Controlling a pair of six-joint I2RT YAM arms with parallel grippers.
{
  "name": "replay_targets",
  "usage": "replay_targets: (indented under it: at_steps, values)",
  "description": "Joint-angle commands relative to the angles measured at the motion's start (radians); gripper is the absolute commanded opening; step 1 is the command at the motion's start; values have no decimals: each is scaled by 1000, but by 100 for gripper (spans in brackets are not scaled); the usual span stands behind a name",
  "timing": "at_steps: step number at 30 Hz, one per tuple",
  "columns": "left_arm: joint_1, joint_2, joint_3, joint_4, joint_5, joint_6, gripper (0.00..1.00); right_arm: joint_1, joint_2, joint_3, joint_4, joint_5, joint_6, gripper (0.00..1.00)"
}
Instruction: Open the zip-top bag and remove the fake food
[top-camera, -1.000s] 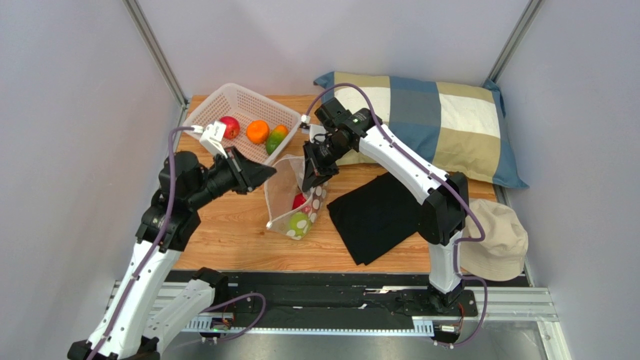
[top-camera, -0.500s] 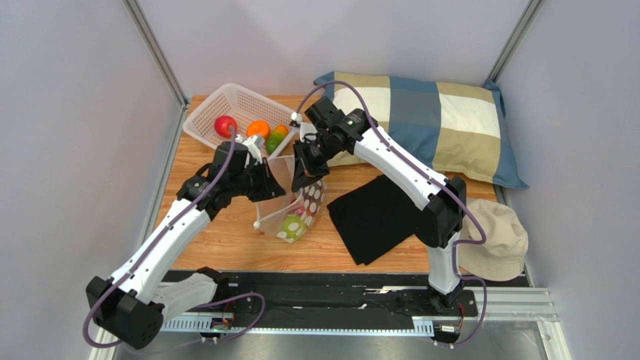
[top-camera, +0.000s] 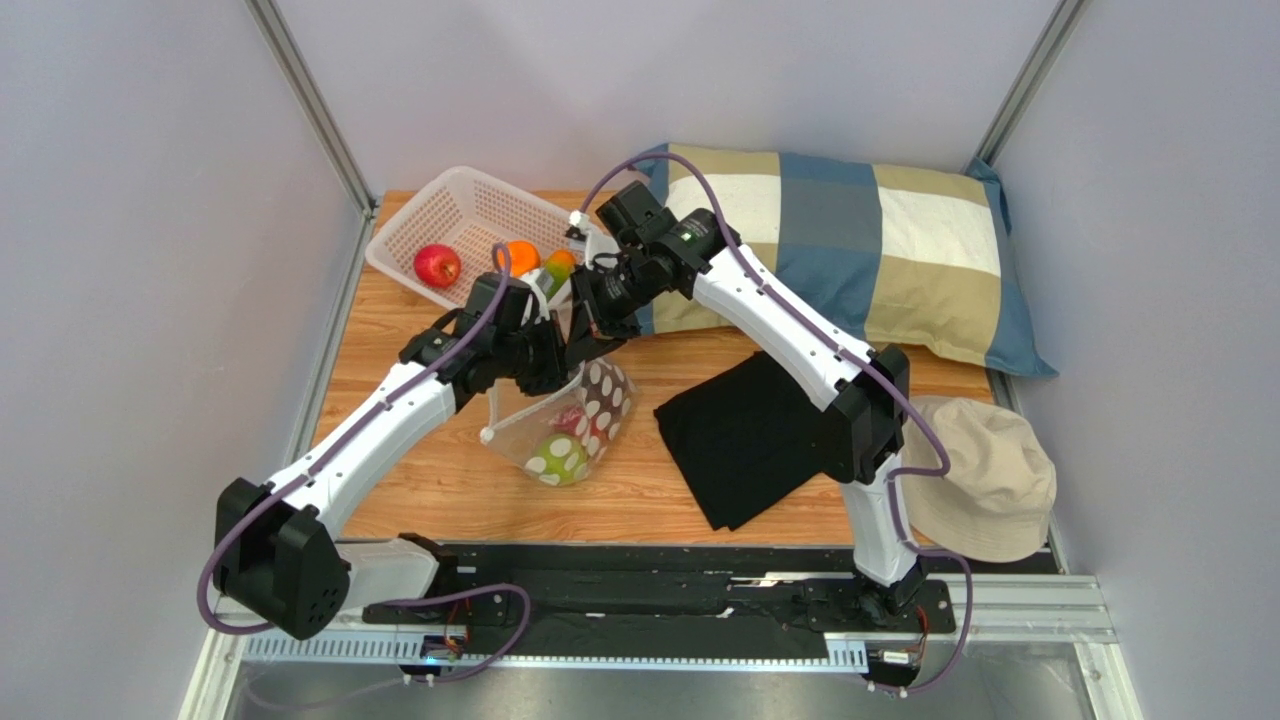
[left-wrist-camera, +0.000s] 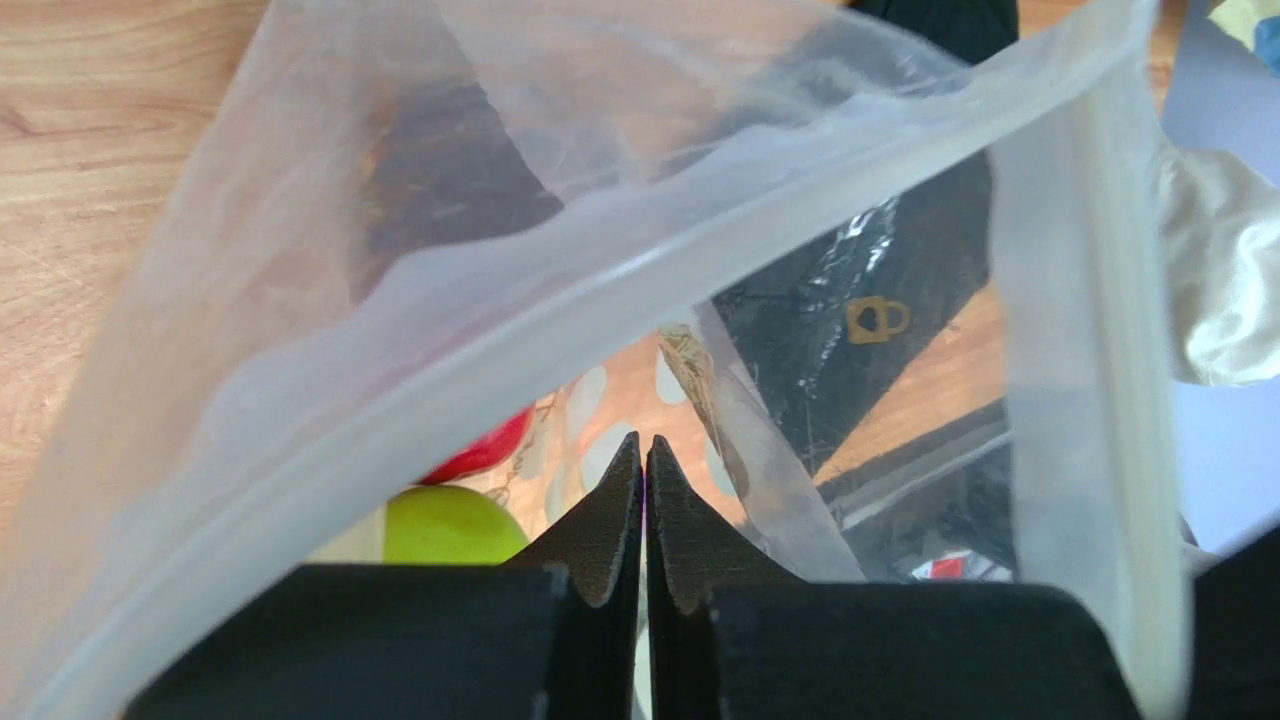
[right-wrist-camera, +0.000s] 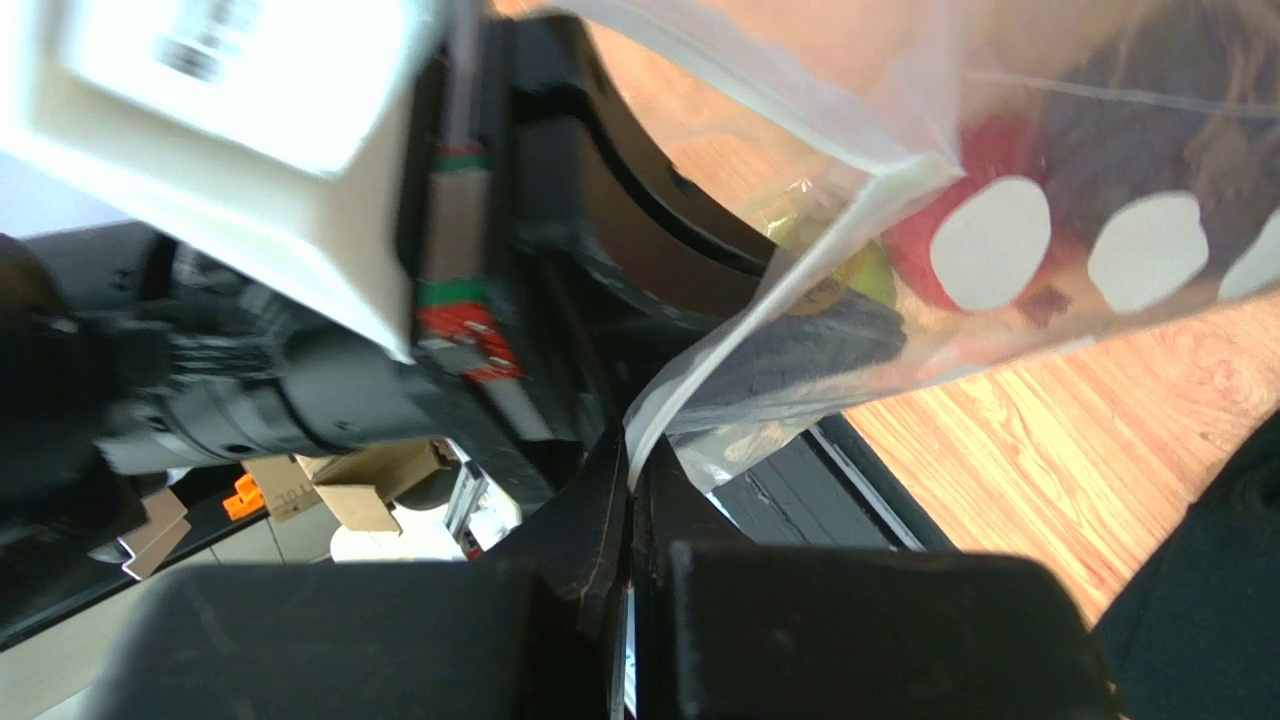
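Observation:
The zip-top bag (top-camera: 568, 428), clear with white dots, lies mid-table with its mouth held up and open. A green fruit (top-camera: 559, 462) and a red fruit (top-camera: 571, 425) lie inside. My right gripper (top-camera: 589, 320) is shut on the bag's zip rim (right-wrist-camera: 781, 285). My left gripper (top-camera: 553, 360) is shut at the open mouth, its tips (left-wrist-camera: 645, 443) pointing in at the green fruit (left-wrist-camera: 436, 528) and the red fruit (left-wrist-camera: 484, 447). Nothing shows between its fingers. A red apple (top-camera: 437, 266), an orange (top-camera: 517, 257) and an orange-green fruit (top-camera: 558, 270) lie in the basket.
The white lattice basket (top-camera: 451, 210) stands at the back left. A checked pillow (top-camera: 887, 240) lies at the back right. A black cloth (top-camera: 751, 428) lies right of the bag, and a beige hat (top-camera: 984, 480) at the right edge.
My left gripper moved down at the bag's mouth. My right gripper pulled the bag's rim back and left, and the bag shifted left.

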Motion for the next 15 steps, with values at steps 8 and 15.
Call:
replay_targets:
  at_steps: [8, 15]
  values:
    - [-18, -82, -175, 82, 39, 136, 23, -17, 37, 92, 131, -70, 132, 0]
    - [-18, -87, -264, 91, 11, 107, 47, -19, 74, 109, 143, -94, 153, 1]
